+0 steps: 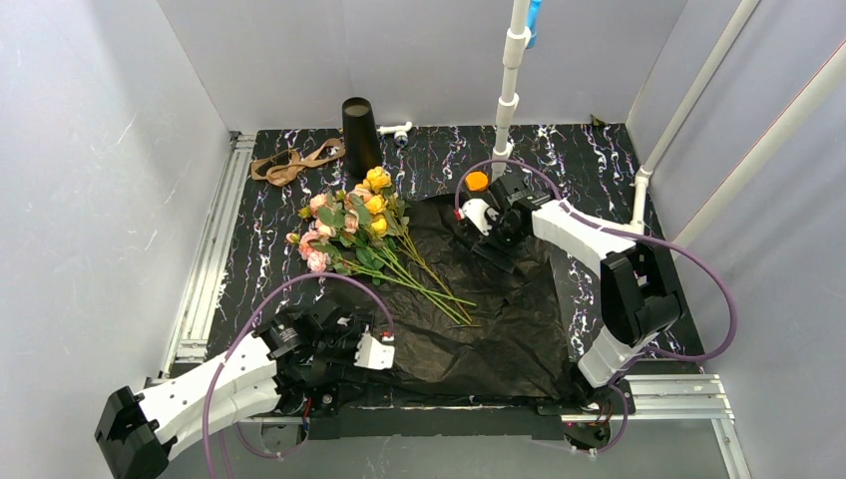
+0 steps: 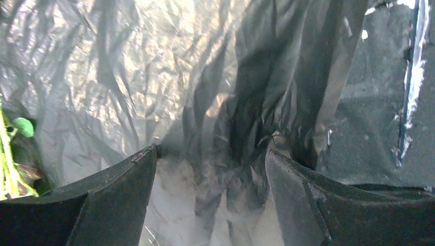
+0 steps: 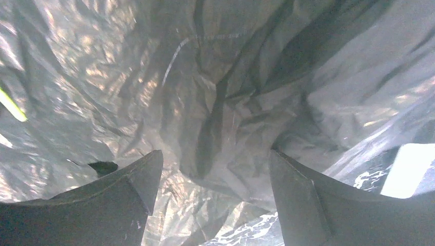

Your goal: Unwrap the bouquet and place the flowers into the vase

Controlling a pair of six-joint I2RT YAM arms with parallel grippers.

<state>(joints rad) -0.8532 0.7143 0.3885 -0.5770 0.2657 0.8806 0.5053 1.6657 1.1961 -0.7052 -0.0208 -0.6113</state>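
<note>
The bouquet lies unwrapped: its crinkled black wrapping paper (image 1: 499,309) is spread flat on the table. The pink and yellow flowers (image 1: 347,225) rest on the paper's left edge, stems (image 1: 439,289) pointing toward the middle. The black vase (image 1: 359,135) stands upright at the back, beyond the blooms. My left gripper (image 1: 394,351) is low at the paper's near left edge, open, with creased paper (image 2: 128,77) under its spread jaws (image 2: 211,151) and green stems (image 2: 7,154) to the left. My right gripper (image 1: 496,244) is open over the paper's far edge (image 3: 128,77), jaws (image 3: 214,154) wide apart.
A tan ribbon (image 1: 294,160) lies loose at the back left. A white pipe post (image 1: 509,90) rises behind the right gripper, with an orange cap (image 1: 477,181) beside it. Metal rails (image 1: 205,259) run along the left; grey walls close in on three sides.
</note>
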